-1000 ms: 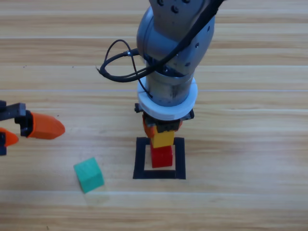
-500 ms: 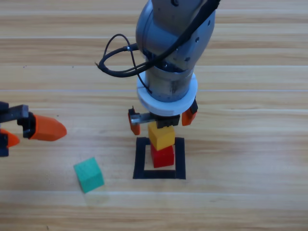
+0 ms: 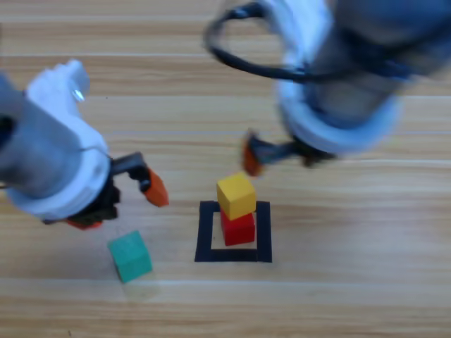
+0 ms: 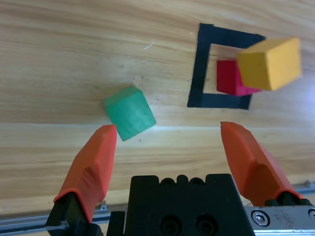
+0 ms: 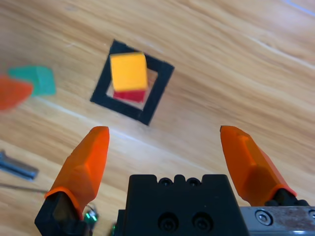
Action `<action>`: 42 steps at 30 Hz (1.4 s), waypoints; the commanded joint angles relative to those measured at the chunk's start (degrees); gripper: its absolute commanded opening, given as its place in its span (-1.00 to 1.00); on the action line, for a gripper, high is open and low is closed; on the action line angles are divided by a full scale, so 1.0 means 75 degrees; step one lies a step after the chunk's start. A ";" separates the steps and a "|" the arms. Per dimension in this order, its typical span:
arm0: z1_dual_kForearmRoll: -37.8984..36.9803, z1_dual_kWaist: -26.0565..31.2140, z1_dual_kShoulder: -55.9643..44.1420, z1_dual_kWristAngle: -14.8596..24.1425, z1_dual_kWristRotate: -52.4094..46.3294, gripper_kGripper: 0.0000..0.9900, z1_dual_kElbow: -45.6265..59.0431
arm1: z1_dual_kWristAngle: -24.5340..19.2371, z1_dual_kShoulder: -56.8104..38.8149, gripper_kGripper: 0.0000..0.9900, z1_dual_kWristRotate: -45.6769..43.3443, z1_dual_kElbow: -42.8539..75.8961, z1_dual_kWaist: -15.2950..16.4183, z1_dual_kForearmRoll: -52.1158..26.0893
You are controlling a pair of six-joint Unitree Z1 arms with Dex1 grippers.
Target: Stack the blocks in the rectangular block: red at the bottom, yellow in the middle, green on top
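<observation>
Now lifted clear of the yellow cube (image 3: 236, 196) stacked on red cube (image 3: 239, 228) inside the tape frame (image 3: 205, 232): right gripper (image 3: 282, 151), jaws spread, empty. Moved in from the table's left edge: left gripper (image 4: 167, 140), jaws spread, above the green cube (image 3: 130, 256) left of the frame. No readable writing.

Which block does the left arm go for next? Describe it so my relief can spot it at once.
Start at the black tape frame on the wooden table, where the yellow cube sits on the red cube. Look to the frame's left, near the left pincer, which is open. The green cube lies there alone on bare wood, the only teal one and the only one unstacked.
</observation>
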 commanded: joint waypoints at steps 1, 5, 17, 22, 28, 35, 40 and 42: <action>0.0075 0.0659 0.0979 -0.0352 -0.0214 0.83 -0.0267 | 0.0536 -0.2319 1.00 -0.0826 0.2832 -0.0968 -0.2175; 0.0169 0.0800 0.1237 -0.0411 -0.0414 0.83 -0.0431 | 0.1461 -0.3011 1.00 -0.1705 0.4309 -0.1683 -0.3663; 0.2044 0.0800 0.2386 -0.0223 -0.1257 0.83 -0.2119 | 0.2036 -0.2261 0.99 -0.3556 0.4414 -0.1883 -0.4390; 0.2337 0.0777 0.2409 -0.0223 -0.1679 0.84 -0.2119 | 0.2270 -0.1816 0.99 -0.4072 0.4274 -0.1883 -0.4284; 0.2501 0.0695 0.2292 -0.0270 -0.2031 0.92 -0.2048 | 0.2317 -0.1663 0.99 -0.4130 0.4309 -0.1883 -0.4284; 0.2501 0.0320 0.2479 -0.0294 -0.2418 0.97 -0.1966 | 0.1930 -0.1640 0.99 -0.4435 0.4391 -0.1883 -0.4284; 0.2372 0.0273 0.2725 -0.0329 -0.2429 0.97 -0.1943 | 0.1872 -0.1651 0.99 -0.4412 0.4403 -0.1883 -0.4284; 0.2349 0.0273 0.2749 -0.0329 -0.2429 0.97 -0.1908 | 0.1872 -0.1663 0.99 -0.4412 0.4426 -0.1883 -0.4284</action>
